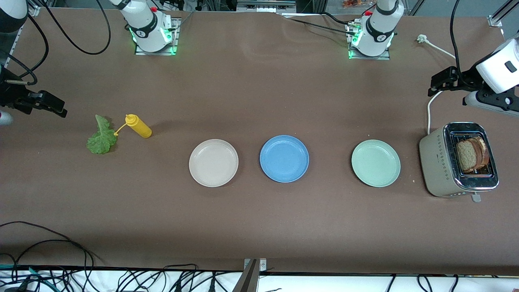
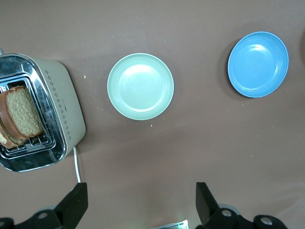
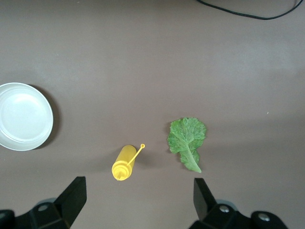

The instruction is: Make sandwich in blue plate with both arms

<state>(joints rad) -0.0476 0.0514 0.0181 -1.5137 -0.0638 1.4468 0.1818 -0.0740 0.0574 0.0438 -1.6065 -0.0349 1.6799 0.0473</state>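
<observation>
left tool (image 2: 138, 210) hangs open by the toaster (image 1: 458, 162) holding both bread slices (image 1: 472, 155); right tool (image 3: 138, 207) open above the lettuce (image 1: 101, 138). blue plate (image 1: 284, 158) sits empty mid-tabletop between them.

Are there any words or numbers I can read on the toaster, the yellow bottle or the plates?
None can be read.
Toaster: only rows of small dots on its side, no letters.
Yellow bottle: plain, no label.
Blue plate, cream plate, green plate: plain.
</observation>
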